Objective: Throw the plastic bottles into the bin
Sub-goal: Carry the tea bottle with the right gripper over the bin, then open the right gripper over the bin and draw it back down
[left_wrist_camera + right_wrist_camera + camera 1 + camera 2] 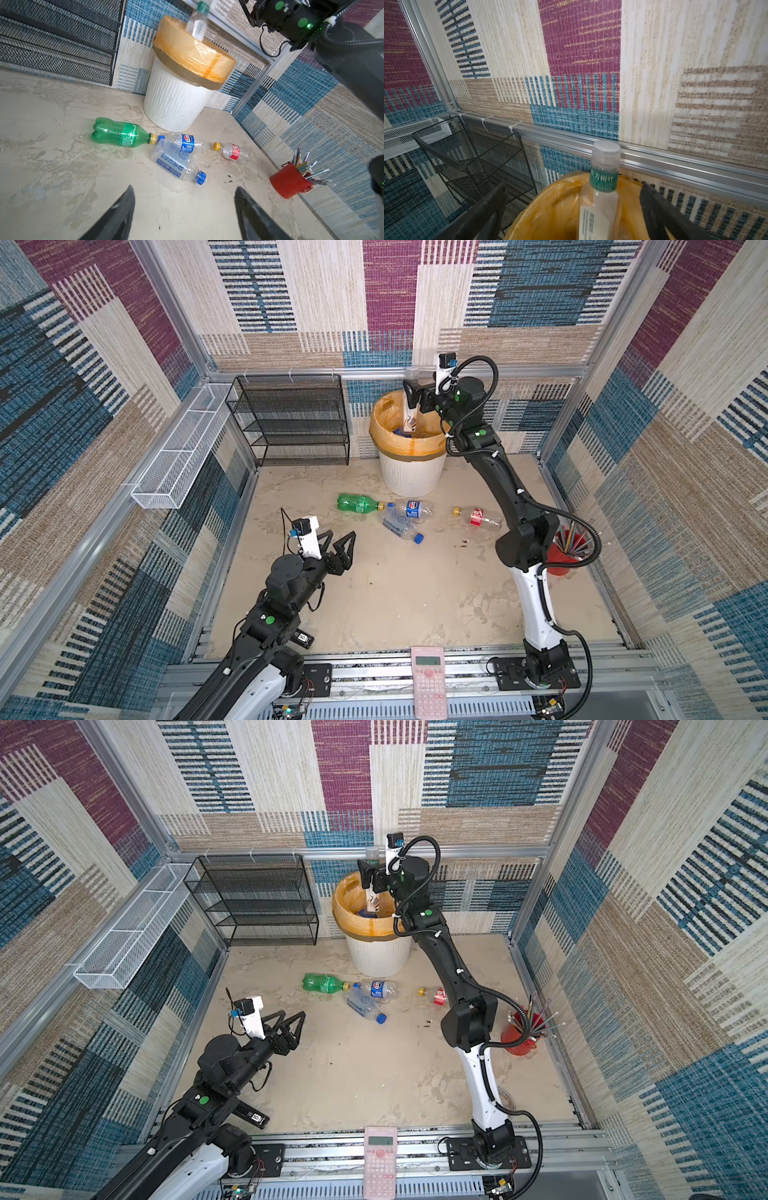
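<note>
**Right gripper [416,398] spread above the bin [411,472]: the release step**

Black fingers [483,212] framed the right wrist view, standing wide apart with a clear bottle [604,178], white-capped and green-banded, upright between them and touching neither; its lower half sat inside the bin's mouth. By this reading it was let go, not held. Release would go best with the jaws wide and the wrist motionless until the cap sank below the rim, then a straight lift, so that no finger snagged the orange liner [550,199] or nudged the bin. Four more bottles lay on the tabletop [395,593] before the bin: a green bottle [359,502], a Pepsi-labelled bottle [411,509] just beside its cap, a soda-water bottle [400,527] overlapping that one, and a red-labelled bottle [478,517] apart. The left gripper [343,534] hovered near them, spread and empty.
</note>
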You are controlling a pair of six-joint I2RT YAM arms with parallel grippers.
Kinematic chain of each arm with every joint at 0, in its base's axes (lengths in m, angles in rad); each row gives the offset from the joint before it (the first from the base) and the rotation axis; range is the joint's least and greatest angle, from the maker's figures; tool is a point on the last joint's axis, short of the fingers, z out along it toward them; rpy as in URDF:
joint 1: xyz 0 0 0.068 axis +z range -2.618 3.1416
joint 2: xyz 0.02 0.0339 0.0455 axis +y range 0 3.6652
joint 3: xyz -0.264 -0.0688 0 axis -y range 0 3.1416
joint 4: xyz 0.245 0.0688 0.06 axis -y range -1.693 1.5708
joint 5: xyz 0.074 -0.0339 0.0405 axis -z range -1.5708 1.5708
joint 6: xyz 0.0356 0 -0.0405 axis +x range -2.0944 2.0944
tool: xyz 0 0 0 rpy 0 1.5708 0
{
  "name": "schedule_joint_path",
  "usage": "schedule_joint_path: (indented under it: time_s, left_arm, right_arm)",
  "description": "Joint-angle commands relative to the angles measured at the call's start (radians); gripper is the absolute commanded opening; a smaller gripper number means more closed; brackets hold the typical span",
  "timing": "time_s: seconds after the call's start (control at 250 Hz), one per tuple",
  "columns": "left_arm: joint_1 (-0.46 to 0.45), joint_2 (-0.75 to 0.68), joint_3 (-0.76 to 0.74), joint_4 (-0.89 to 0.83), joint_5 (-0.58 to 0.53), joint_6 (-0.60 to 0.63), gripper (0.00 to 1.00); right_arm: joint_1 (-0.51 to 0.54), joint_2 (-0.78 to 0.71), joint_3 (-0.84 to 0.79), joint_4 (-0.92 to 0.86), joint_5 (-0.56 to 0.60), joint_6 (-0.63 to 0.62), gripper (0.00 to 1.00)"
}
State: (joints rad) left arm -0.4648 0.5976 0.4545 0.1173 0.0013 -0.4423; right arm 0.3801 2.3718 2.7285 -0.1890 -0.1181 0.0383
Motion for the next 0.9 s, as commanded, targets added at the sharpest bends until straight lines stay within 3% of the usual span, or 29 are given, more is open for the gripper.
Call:
schedule_joint_path:
  time_s: [0.0,0.088,0.124,0.224,0.308,0.5,0.896]
  left_arm:
    - [0.000,-0.013,0.021,-0.027,-0.016,0.046,0.77]
    - [-0.001,-0.025,0.022,-0.030,-0.020,0.052,0.77]
    - [0.000,-0.030,0.020,-0.027,-0.022,0.054,0.77]
    - [0.000,-0.034,0.017,-0.027,-0.021,0.054,0.77]
    - [0.000,-0.034,0.012,-0.027,-0.018,0.054,0.77]
    - [0.000,-0.029,-0.008,-0.013,-0.016,0.037,0.77]
    - [0.000,0.089,0.006,-0.080,-0.064,-0.067,0.79]
  right_arm:
    - [0.028,-0.369,-0.060,0.008,0.032,-0.067,0.98]
    - [0.041,-0.634,-0.523,0.388,0.027,-0.083,0.94]
    - [0.042,-0.704,-0.633,0.471,0.035,-0.084,0.94]
    - [0.042,-0.762,-0.646,0.355,0.065,-0.100,0.92]
    - [0.042,-0.877,-0.863,0.434,0.085,-0.095,0.91]
    - [0.040,-1.061,-1.278,0.418,0.177,-0.060,0.91]
    - [0.039,-1.260,-2.021,0.407,0.222,0.246,0.86]
